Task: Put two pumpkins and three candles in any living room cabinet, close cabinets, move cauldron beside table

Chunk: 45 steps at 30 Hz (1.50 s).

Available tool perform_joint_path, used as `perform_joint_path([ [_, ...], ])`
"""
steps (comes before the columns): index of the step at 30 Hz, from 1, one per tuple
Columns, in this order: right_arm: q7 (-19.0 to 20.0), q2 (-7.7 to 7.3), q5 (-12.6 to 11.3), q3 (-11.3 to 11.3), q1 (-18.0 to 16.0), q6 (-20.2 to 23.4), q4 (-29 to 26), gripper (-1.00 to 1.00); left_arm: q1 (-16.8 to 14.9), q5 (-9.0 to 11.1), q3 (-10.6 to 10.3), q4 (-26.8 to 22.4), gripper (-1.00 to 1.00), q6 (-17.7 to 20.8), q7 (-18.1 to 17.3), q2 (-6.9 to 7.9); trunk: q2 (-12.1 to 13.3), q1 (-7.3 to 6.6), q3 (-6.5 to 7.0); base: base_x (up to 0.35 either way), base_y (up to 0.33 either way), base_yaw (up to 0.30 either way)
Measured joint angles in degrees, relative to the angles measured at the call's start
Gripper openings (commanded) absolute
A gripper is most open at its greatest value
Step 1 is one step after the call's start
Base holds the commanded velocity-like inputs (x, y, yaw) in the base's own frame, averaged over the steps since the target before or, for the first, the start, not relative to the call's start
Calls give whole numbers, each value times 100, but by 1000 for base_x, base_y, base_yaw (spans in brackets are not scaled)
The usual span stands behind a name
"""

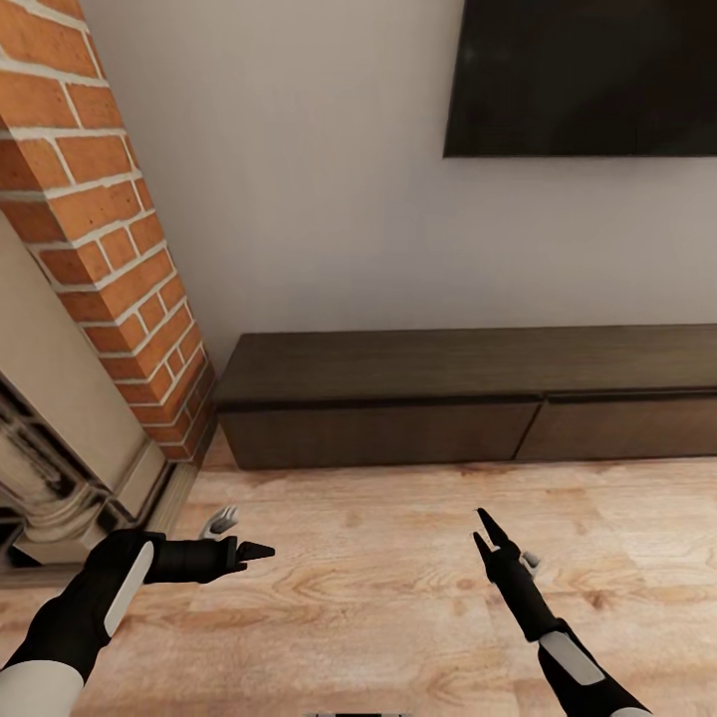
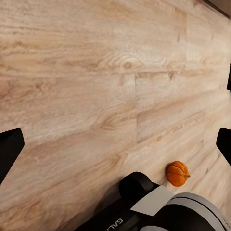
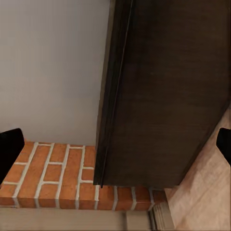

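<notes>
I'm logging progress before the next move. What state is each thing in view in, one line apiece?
cabinet: both visible drawer fronts shut, top bare.
pumpkin: lying on the wood floor, ungripped.
left gripper: open, empty, above the floor.
right gripper: open, empty, pointing toward the cabinet.
wall screen: dark.

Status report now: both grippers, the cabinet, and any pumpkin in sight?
Left gripper open, empty. Right gripper open, empty. Cabinet ahead against the wall, drawers shut. One pumpkin on the wooden floor, not yet picked. No obstacle before the cabinet.
</notes>
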Motion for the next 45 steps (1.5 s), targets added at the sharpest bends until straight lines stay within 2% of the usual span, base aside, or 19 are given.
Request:
perform_joint_path([
  [6,-3,22,-3,-395,0,-45,12,100,0,8,-15,-19,100,0,-6,-7,0,0,0,18,0,0],
  [10,-3,28,1,-460,-1,-46,27,100,0,9,-29,-24,100,0,-7,-10,0,0,0,224,0,0],
  [22,-37,36,5,-485,-1,-49,30,100,0,9,-42,-26,100,0,-7,-9,0,0,0,302,0,0],
  [36,-674,76,-105,-504,-1,-55,31,100,0,12,-21,-2,100,0,-7,-45,0,0,0,56,0,0],
  [40,-720,107,-221,-511,-1,-55,30,100,0,16,-22,21,100,0,-7,-46,0,0,0,170,0,0],
  [45,-731,118,-253,-512,-1,-55,30,100,5,22,-25,72,100,-1,-9,-46,0,0,0,187,0,0],
])
